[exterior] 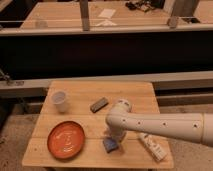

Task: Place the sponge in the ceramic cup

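Across the back, full width: long wooden bench (60, 17), with a pale rail below it.

In front of that: slatted wooden table (135, 92), viewed from above.

Entering from the right edge, over the table's front right part: white arm (165, 125), nearly level, bent downward at the wrist close to the table's middle.

Front left of the table: orange plate (66, 140), round, lying flat.

Front right, partly under the arm's lower edge: white oblong pack (152, 146), flat and askew, near the table's corner.

Back left: cup (59, 100), whitish, upright, mouth up, behind the plate and apart from it.

Near the middle, towards the back: dark block (99, 104), flat, askew, between cup and wrist.

Front middle, just right of the plate: sponge (109, 145), blue, lying on the table, well apart from the cup and not in it.

Directly over the sponge, pointing down: gripper (114, 137), jaws spread wide. Contact with the sponge: cannot tell.
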Action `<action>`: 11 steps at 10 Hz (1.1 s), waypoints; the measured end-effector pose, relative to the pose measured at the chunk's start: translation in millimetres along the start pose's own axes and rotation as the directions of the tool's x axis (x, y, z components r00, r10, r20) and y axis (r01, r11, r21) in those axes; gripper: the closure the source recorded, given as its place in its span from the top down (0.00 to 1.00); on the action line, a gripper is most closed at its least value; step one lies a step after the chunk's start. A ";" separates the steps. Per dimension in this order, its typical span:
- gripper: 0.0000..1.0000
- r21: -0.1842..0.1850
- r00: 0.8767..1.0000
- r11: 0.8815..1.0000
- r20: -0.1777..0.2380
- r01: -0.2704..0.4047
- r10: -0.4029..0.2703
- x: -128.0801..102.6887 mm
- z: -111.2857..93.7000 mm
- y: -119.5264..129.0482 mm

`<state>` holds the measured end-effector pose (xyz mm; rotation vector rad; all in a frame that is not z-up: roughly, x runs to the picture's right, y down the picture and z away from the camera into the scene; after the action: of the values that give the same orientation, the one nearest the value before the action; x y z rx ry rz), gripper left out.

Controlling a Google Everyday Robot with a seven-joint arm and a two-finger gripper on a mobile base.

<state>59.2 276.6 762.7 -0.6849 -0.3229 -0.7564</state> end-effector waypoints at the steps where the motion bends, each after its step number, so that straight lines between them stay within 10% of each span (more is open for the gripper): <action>1: 0.80 -0.001 1.000 1.000 0.000 0.003 -0.003 -0.7 0.4 -0.4; 4: 0.75 -0.002 1.000 1.000 -0.001 0.006 -0.006 -1.6 0.4 -0.1; 6: 0.53 -0.003 1.000 1.000 -0.003 0.006 -0.006 -1.3 0.9 0.5; 11: 0.48 -0.009 1.000 1.000 -0.012 0.016 -0.016 -1.0 1.0 0.3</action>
<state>58.7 278.0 762.7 -0.6864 -0.3150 -0.7771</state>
